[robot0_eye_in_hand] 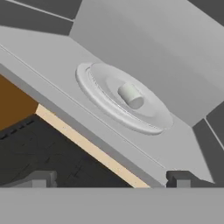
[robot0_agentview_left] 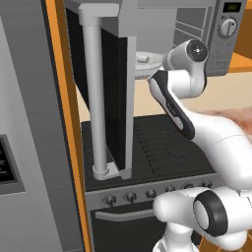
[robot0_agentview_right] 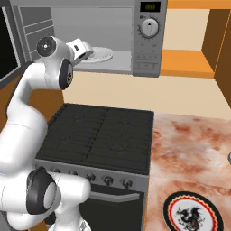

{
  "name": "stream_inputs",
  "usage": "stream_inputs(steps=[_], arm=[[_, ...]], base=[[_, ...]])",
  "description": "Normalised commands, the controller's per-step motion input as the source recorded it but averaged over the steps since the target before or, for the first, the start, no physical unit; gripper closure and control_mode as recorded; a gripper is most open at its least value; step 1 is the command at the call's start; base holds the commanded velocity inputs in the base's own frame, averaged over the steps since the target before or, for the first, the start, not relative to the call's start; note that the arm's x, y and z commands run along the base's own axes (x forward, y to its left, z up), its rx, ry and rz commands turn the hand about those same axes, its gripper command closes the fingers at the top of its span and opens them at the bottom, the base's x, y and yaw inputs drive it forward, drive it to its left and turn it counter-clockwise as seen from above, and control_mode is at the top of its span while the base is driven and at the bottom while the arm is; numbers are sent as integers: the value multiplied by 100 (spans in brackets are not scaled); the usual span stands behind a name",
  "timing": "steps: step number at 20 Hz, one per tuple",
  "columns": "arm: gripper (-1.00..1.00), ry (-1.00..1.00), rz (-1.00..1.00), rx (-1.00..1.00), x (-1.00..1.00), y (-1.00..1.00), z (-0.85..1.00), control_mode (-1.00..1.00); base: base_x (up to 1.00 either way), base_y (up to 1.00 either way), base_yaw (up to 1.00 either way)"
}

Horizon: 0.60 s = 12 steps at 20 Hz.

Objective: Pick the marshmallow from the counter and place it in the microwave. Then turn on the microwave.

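The marshmallow (robot0_eye_in_hand: 131,95), a stubby off-white cylinder, lies on its side near the middle of the round turntable plate (robot0_eye_in_hand: 94,85) inside the microwave (robot0_agentview_right: 149,45). The microwave's door (robot0_agentview_left: 110,93) is swung wide open, and its long bar handle (robot0_agentview_left: 93,98) stands upright. My gripper (robot0_eye_in_hand: 111,179) is open and holds nothing. It hovers just outside the cavity's front sill and looks in at the marshmallow. In the right base view the gripper (robot0_agentview_right: 89,52) sits at the cavity's left front, beside the plate (robot0_agentview_right: 103,57). The mottled counter (robot0_agentview_right: 194,144) lies to the right of the stove.
Directly below the microwave is a black stovetop (robot0_agentview_right: 103,135) with a row of knobs (robot0_agentview_right: 108,180). A round plate with a red-and-black design (robot0_agentview_right: 191,213) rests on the counter's near edge. The dial (robot0_agentview_right: 149,28) and display (robot0_agentview_right: 150,6) are on the microwave's right panel.
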Motion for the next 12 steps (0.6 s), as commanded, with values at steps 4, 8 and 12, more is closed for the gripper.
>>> stream_inputs(steps=[4,8,12], arm=[[-100,2,0,0,-48,-3,-6,-100],[-100,2,0,0,-47,0,-3,-100],[-100,0,0,0,-56,0,-4,-100]], base=[[0,0,0],[0,0,0],[0,0,0]])
